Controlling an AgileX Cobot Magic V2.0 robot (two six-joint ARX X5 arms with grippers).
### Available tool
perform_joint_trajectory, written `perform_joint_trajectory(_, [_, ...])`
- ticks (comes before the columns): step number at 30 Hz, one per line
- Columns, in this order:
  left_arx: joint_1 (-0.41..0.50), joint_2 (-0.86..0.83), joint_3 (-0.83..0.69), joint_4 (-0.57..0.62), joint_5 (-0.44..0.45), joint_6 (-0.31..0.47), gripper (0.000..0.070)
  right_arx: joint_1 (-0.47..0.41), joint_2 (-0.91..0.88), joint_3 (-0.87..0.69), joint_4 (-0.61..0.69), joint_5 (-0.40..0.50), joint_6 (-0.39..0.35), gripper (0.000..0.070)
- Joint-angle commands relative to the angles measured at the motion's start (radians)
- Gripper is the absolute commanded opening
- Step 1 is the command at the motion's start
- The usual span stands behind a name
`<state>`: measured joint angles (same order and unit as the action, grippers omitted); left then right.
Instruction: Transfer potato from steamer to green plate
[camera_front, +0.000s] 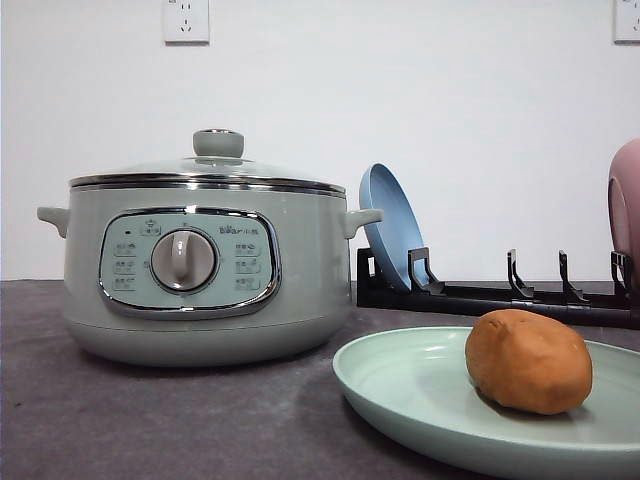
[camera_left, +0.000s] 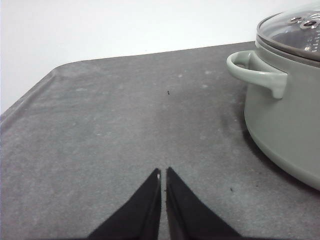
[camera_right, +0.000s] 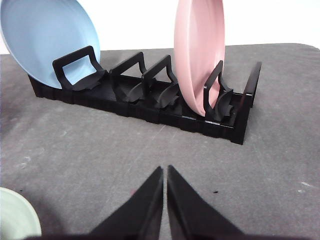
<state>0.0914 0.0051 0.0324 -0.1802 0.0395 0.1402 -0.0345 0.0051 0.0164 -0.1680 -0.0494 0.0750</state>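
Potato (camera_front: 528, 361) is shown lying on the green plate (camera_front: 400, 385), at the near right of the scene, with nothing gripping it. Largest in the front view is the steamer (camera_front: 205, 270), set on the dark grey table (camera_front: 150, 420) at the left, its glass lid (camera_front: 210, 168) seated on the rim and its round grey dial (camera_front: 184, 261) facing the camera. The green plate is placed to the right of the steamer and nearer than it, just apart from its base. Behind the plate, a black dish rack (camera_front: 480, 295) is seen along the far right; a blue plate (camera_front: 392, 225) is held on edge at its left end, leaning, and a pink dish (camera_front: 626, 210) is held at its right end. In the right wrist view the same rack (camera_right: 150, 100) is seen with the blue plate (camera_right: 42, 40) and the pink dish (camera_right: 199, 55) in its end slots, two slots between them. The right gripper (camera_right: 165, 170) is held above bare table, its fingers pressed together. The left gripper (camera_left: 163, 172) is likewise pressed together over bare table, beside the steamer's side handle (camera_left: 257, 70).
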Motion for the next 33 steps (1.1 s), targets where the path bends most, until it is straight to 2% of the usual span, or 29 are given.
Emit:
perform_joint_trajectory(1, [0.003,-0.002,-0.020,-0.006,0.000,-0.003,0.0010,0.000,-0.002,-0.005,0.012,-0.003,0.003,0.0000])
perform_joint_trajectory(33, [0.003,-0.002,-0.020,-0.007,0.000,-0.003,0.0010,0.000,-0.002,-0.005,0.014,-0.003,0.003,0.0000])
